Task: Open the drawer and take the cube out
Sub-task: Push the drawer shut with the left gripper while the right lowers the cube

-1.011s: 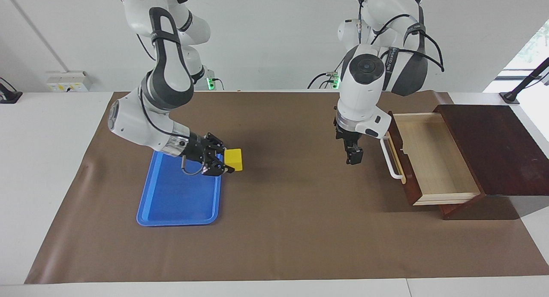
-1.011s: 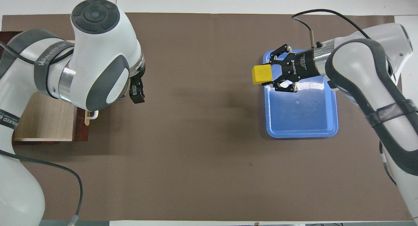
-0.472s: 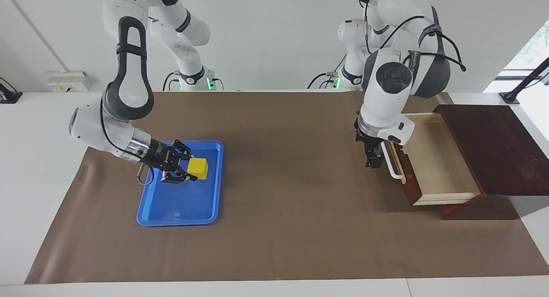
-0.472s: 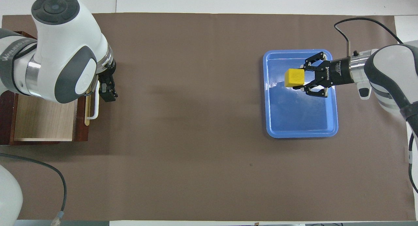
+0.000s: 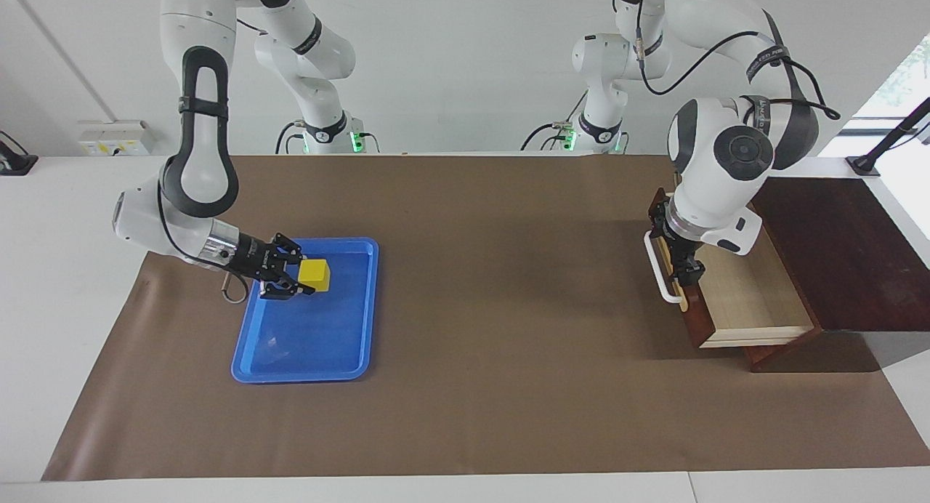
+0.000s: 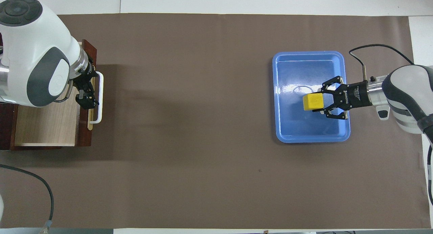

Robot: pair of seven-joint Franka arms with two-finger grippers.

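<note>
The right tool (image 5: 304,278) pinches the cube (image 5: 315,273) low over the blue tray (image 5: 290,365) (likely to set it down), while the left tool (image 5: 686,270), spread, sits at the open drawer (image 5: 734,292) front.

The right gripper (image 5: 301,276), clamped on the small bright yellow cube (image 5: 315,273), has carried it from over the brown mat beside the blue plastic tray (image 5: 359,312) to a position over the tray's interior, and its arm has drawn back toward its own end of the table. The left gripper (image 5: 688,272) has moved from over the open mat to the front of the dark reddish-brown wooden drawer (image 5: 748,296), its fingers now between the front panel and the white bar handle (image 5: 657,274).
</note>
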